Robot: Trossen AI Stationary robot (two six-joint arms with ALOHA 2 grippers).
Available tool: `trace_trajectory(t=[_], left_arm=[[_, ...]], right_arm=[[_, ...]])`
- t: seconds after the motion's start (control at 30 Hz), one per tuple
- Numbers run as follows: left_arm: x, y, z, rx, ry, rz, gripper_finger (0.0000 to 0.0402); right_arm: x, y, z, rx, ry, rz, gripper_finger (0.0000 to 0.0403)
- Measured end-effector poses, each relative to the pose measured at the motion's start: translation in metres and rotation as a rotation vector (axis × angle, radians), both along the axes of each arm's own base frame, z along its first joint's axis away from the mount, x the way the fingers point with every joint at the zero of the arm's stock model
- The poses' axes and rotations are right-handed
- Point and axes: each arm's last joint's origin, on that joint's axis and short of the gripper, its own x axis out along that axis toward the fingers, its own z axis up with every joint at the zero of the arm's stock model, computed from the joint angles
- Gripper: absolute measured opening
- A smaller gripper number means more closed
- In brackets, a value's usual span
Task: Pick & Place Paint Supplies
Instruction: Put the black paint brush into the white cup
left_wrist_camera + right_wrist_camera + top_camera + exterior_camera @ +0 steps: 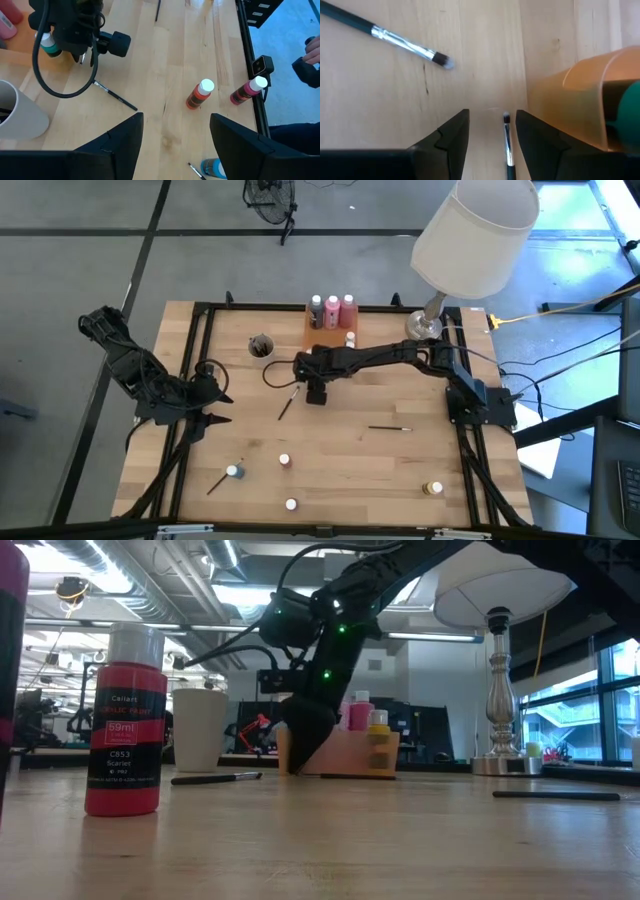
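The fingers (pixel 540 145) of the right gripper (pixel 492 135) are held apart and pointed down at the table (pixel 395 110), with a thin paintbrush (pixel 507 145) lying in the gap between them; whether either finger touches it cannot be told. A second paintbrush (pixel 390 37) is seen on the wood well ahead of those fingers and to one side, apart from them. Just beside one finger the curved wall of the orange tray (pixel 580 105) is found, with a green-bodied paint pot (pixel 627 112) showing behind it. From above, this gripper (pixel 316 390) is seen reaching across the table next to the tray (pixel 318 338), where three bottles (pixel 332 310) are standing.

The fingers (pixel 125 140) of the left gripper (pixel 175 145) are spread wide with nothing between them, held above bare wood. Ahead of them an orange bottle (pixel 200 94) and a pink bottle (pixel 248 90) are standing near the table edge, and a blue pot (pixel 214 168) is seen close beside one finger. A white cup (pixel 17 117) is seen off to the other side.
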Motion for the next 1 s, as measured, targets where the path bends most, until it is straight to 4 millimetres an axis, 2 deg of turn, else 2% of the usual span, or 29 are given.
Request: trace_trajectory(t=[1.0], left_arm=[[0.0001,0.0002,0.0001,-0.006,-0.003,0.014,0.0226]], right_arm=[[-0.0017,-0.0018,-0.0055,-0.014,0.03,-0.018,0.0165]])
